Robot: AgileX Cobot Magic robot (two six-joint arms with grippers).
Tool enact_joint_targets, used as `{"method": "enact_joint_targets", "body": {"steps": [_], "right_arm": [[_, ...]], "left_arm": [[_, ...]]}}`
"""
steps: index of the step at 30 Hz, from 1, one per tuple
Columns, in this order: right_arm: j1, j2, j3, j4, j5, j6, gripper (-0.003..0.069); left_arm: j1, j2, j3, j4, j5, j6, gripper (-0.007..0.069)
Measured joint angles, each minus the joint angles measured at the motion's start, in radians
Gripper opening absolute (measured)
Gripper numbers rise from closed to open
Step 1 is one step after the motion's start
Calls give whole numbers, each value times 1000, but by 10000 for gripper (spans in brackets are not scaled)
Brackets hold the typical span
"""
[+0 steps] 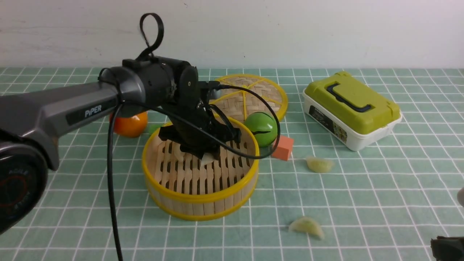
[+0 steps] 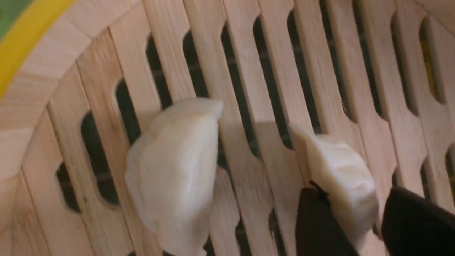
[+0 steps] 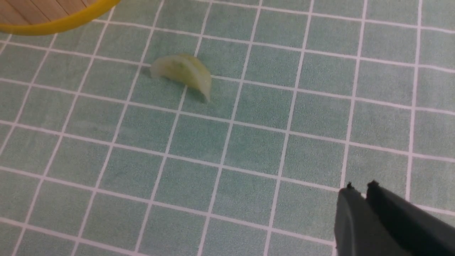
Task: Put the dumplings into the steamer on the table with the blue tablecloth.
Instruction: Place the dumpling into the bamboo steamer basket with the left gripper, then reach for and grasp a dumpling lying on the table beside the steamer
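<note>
Steamer (image 1: 199, 198): it stands upright on the bench (image 1: 398, 232), a little left of the middle, on the blue tablecloth (image 1: 362, 188).
White dumplings (image 2: 174, 170): both lie on the slatted floor of the steamer, near each other but apart. From the front they are mostly hidden under the tool (only pale scraps show).
Left tool (image 2: 355, 193): it is low inside the steamer. Its two black fingers (image 2: 316, 220) stand apart with the second white dumpling (image 2: 341, 174) between them. One finger touches it and a thin gap shows at the other, so the hold looks released. The roots of the fingers are cut off by the picture edge.
Farther greenish dumpling (image 1: 319, 164): on the cloth outside the steamer, to its right, near the red block (image 1: 283, 146).
Nearer greenish dumpling (image 1: 306, 226): also on the cloth to the right, closer to the robot.
Right tool (image 3: 359, 186): clenched, with only a thin slit between the fingers and nothing in it. It hangs over bare cloth, well apart from the nearer greenish dumpling. In the front view only a dark corner of it shows at the lower right edge.
Left arm (image 1: 72, 108): it half hides the orange (image 1: 130, 125).
Woven disc (image 1: 253, 94): behind the steamer, partly covered by the wrist and the cable (image 1: 112, 188).
Green round fruit (image 1: 261, 127): just beside the red block. Whether it touches the steamer rim, I cannot tell.
Box (image 1: 351, 108): green lid, far right, fully visible.
</note>
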Motion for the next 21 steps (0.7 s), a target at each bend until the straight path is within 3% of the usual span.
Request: {"method": "enact_joint_targets", "body": {"steps": [5, 8, 11, 16, 21], "right_arm": [[0, 0, 0, 0, 0, 0, 57], [1, 0, 0, 14, 13, -42, 59], [29, 21, -13, 87, 75, -185, 62], [101, 141, -94, 252, 176, -451, 94], [152, 362, -213, 311, 185, -577, 209]], "left_arm": [[0, -4, -54, 31, 15, -23, 388], [0, -38, -89, 69, 65, -27, 390], [0, -143, -115, 101, 137, -16, 334], [0, -414, -123, 92, 221, 35, 157], [0, -706, 9, 45, 257, 43, -14]]}}
